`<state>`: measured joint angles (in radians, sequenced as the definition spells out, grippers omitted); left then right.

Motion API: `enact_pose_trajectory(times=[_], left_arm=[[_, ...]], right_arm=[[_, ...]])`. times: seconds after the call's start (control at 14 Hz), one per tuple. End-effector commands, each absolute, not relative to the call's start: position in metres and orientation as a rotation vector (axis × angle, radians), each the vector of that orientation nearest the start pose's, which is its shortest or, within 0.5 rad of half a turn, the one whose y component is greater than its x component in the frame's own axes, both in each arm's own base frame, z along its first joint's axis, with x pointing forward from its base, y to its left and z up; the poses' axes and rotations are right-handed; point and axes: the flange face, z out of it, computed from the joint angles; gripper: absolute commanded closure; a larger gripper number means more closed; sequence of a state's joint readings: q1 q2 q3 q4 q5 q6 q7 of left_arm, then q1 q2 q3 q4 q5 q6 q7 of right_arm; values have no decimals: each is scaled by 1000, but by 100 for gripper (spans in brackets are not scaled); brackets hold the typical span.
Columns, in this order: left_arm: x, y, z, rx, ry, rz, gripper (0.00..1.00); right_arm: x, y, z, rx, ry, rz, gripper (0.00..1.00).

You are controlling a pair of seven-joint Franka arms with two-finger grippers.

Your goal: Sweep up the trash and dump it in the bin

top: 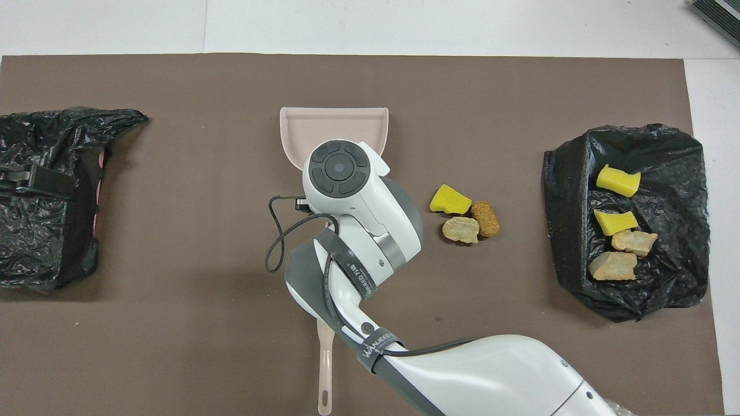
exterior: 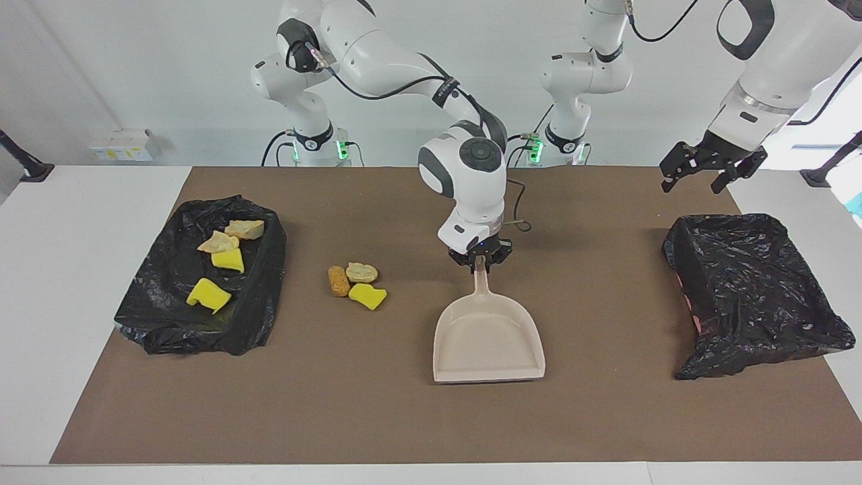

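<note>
Three pieces of trash lie together on the brown mat: an orange-brown lump (exterior: 338,281) (top: 485,218), a tan chunk (exterior: 361,272) (top: 461,229) and a yellow wedge (exterior: 368,296) (top: 450,200). Beside them, toward the left arm's end, the beige dustpan (exterior: 488,340) (top: 333,124) rests on the mat with its mouth pointing away from the robots. My right gripper (exterior: 479,261) is shut on its handle; in the overhead view the wrist hides part of it. Two yellow wedges (exterior: 209,294) and two tan chunks (exterior: 244,229) lie in the black-bagged bin (exterior: 266,283) (top: 563,231) at the right arm's end. My left gripper (exterior: 697,180) (top: 23,179) hangs open and empty.
A second black-bagged bin (exterior: 754,289) (top: 46,231) sits at the left arm's end, under the left gripper. The dustpan's beige handle with a hang hole (top: 325,370) stretches toward the robots, its other end hidden under the right arm. The mat ends near both bins.
</note>
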<state>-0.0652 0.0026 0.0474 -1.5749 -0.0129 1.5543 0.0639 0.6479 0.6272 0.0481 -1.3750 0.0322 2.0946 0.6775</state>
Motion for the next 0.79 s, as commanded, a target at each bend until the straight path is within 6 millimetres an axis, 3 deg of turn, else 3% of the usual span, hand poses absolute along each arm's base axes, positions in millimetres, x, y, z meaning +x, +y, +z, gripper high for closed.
enact_pose_trajectory(times=[0.0,0.14,0.21,0.29,0.5,0.71], left_arm=[[549,-8,623,-3133,132,36,0],[549,-9,623,-3133,137,36,0],[549,-12,623,-3133,142,34,0],[550,-15,624,-3134,156,29,0],[551,-19,623,-3139,171,24,0],[560,-45,607,-3133,228,60,0]], right_arm=[[570,467,351,-3027,27,-61,92],[573,463,357,-3024,18,-70,56],[575,461,363,-3022,-24,-88,10],[573,459,382,-3015,-92,-113,0],[549,440,441,-3056,-121,-5,0],[509,404,495,-3041,-98,27,0]])
